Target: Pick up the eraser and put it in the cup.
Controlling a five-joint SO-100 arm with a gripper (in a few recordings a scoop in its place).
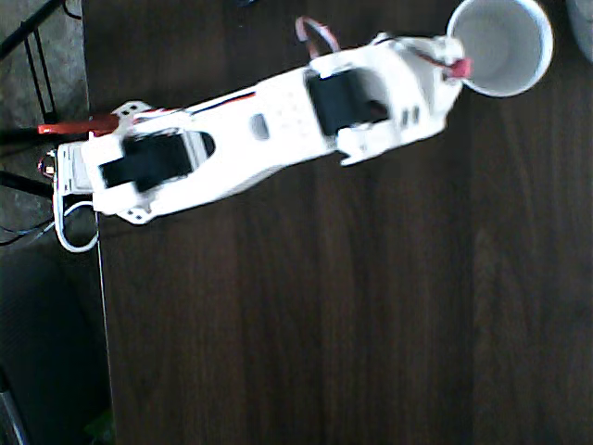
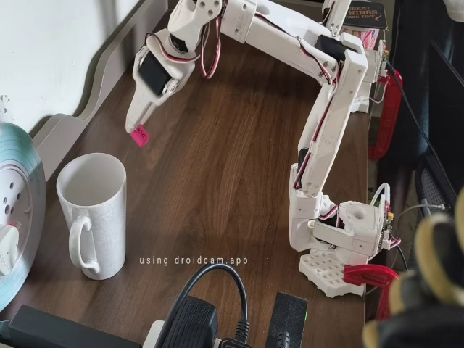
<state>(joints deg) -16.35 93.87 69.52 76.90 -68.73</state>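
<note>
The white cup (image 1: 501, 46) stands at the table's upper right in the overhead view; in the fixed view the cup (image 2: 92, 214) is a tall handled mug at the lower left. My white arm reaches out to it. The gripper (image 1: 454, 63) is shut on the small pink-red eraser (image 1: 460, 67), which sits over the cup's left rim seen from above. From the fixed view the eraser (image 2: 138, 135) hangs from the gripper (image 2: 136, 127) in the air, higher than the cup's mouth and slightly behind it.
A dull grey-white round object (image 2: 14, 210) stands left of the cup, showing as a corner (image 1: 584, 28) from above. A black power adapter with cable (image 2: 196, 319) lies at the table's front. The arm's base (image 2: 341, 246) is clamped at the right edge.
</note>
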